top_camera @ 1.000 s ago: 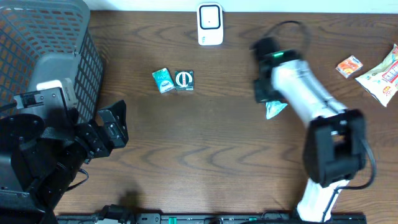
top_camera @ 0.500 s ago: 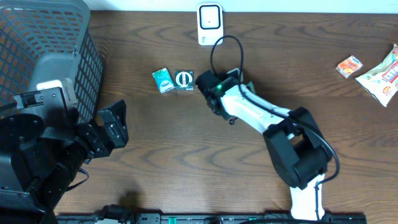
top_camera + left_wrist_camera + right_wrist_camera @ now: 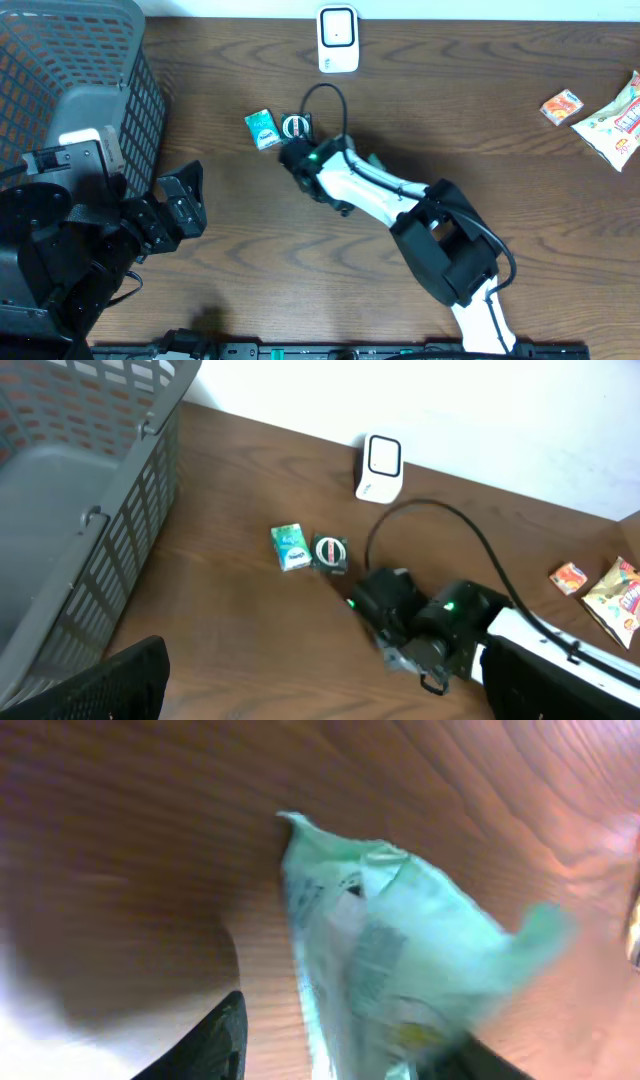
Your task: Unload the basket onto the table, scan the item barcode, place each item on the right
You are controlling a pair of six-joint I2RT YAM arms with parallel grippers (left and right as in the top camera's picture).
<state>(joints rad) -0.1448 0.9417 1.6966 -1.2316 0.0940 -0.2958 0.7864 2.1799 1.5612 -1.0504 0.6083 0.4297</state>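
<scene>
In the right wrist view a crumpled teal packet [image 3: 400, 950] fills the space between my right gripper's [image 3: 350, 1042] jaws, just above the brown table. The left finger [image 3: 215, 1040] stands clear of the packet with bare wood between them, so the jaws are open. The other finger is hidden behind the packet. From overhead the right arm's wrist [image 3: 312, 165] lies just below two small boxes, and a teal sliver of the packet [image 3: 374, 158] shows behind the arm. The white scanner [image 3: 338, 40] stands at the table's far edge. My left gripper [image 3: 330, 700] hangs open and empty at the near left.
A teal box [image 3: 261, 128] and a dark box with a white ring [image 3: 296, 128] lie side by side close to the right wrist. A grey mesh basket [image 3: 120, 60] fills the far left. An orange snack packet [image 3: 562, 106] and a pale one [image 3: 615, 120] lie far right.
The right arm has swept left across the table with the teal packet, from right of centre to beside the two small boxes. Its jaws have parted. The left arm has not moved.
</scene>
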